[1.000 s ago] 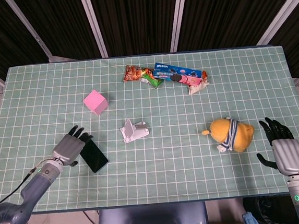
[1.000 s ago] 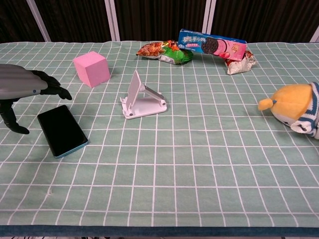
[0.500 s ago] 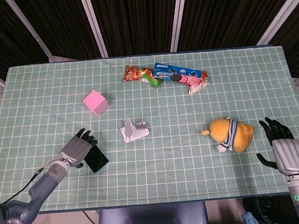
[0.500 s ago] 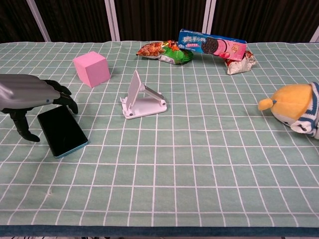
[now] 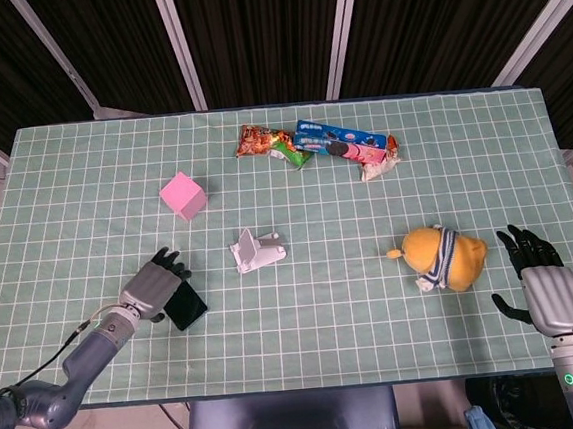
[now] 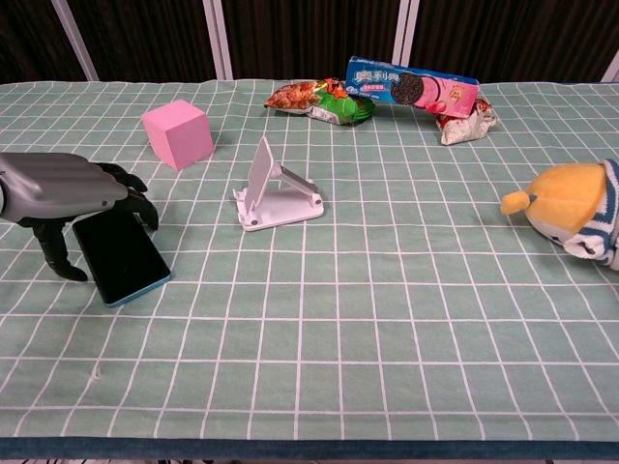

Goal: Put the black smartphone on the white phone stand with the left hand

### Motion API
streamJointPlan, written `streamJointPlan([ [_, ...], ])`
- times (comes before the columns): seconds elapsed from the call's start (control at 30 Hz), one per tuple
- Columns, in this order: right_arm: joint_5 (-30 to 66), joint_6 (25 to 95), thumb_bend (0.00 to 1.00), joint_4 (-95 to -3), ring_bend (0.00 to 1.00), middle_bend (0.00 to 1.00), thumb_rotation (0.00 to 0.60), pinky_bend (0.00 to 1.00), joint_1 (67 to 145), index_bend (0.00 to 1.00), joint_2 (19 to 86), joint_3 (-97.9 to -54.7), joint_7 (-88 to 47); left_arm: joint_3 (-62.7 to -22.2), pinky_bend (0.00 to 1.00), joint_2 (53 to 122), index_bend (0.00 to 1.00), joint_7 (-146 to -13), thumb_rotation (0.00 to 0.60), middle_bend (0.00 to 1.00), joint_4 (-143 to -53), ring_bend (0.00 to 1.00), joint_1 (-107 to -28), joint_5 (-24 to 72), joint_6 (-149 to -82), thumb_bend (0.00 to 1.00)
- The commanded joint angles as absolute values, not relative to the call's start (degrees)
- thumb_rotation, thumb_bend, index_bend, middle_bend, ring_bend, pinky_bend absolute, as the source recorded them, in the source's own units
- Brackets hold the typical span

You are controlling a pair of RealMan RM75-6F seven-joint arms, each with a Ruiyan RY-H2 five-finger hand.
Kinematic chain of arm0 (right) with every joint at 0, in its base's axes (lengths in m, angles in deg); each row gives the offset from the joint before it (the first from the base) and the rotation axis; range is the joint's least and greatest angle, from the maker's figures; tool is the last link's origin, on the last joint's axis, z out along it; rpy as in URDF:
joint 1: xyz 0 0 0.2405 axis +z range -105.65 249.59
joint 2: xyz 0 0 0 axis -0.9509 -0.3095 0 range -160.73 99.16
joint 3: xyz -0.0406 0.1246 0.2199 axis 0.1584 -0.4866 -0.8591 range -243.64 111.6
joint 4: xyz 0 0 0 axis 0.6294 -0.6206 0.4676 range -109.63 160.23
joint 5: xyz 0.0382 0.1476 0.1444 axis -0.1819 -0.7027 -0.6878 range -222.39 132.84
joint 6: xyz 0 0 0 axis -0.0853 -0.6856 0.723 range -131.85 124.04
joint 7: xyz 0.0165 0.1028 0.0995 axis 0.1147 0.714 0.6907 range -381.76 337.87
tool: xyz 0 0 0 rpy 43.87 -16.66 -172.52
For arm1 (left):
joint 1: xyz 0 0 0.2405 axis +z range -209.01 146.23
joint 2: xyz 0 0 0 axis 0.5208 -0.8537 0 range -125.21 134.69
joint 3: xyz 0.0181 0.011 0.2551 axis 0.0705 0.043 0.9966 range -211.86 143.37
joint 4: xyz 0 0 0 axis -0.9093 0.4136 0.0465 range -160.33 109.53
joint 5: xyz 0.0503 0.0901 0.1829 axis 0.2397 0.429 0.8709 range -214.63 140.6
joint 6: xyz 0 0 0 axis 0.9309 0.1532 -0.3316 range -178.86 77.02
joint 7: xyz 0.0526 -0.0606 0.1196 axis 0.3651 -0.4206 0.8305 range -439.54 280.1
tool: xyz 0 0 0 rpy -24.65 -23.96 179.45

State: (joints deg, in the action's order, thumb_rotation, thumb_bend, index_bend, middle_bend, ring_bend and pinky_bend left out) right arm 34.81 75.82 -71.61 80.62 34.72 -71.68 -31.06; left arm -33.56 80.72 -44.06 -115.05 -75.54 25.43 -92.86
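The phone (image 6: 123, 255) lay flat on the table (image 6: 387, 319), left of the stand (image 6: 276, 189). The left hand (image 6: 68, 193) arched over its far end, fingers apart, nothing gripped, apparently positioned to grasp. The right hand (image 5: 543, 277) rested open, away from everything.

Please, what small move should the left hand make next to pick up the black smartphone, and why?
Probably lower the left hand a little and close its fingers on the black smartphone. The hand is spread over the phone's far end, thumb beside one long edge and fingers above the other, but the phone lies flat on the table, not gripped. The white phone stand waits empty.
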Motion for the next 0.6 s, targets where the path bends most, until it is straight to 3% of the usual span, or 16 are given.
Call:
streamJointPlan([
  [0.03,34.8,75.8,0.37,-71.6,0.0,0.0,0.6,0.14,80.6,0.0,34.7,-71.7,-31.1,-33.2,0.0,80.9,0.21,-44.3,0.6,0.19,-114.8,0.0,-75.7,25.5,-92.9,0.12],
  [0.6,34.8,75.9,0.37,-71.7,0.0,0.0,0.6,0.14,80.6,0.0,34.7,-71.7,-31.1,-31.4,0.0,82.4,0.25,-46.1,0.6,0.26,-113.0,0.0,-75.7,26.7,-94.2,0.13],
])
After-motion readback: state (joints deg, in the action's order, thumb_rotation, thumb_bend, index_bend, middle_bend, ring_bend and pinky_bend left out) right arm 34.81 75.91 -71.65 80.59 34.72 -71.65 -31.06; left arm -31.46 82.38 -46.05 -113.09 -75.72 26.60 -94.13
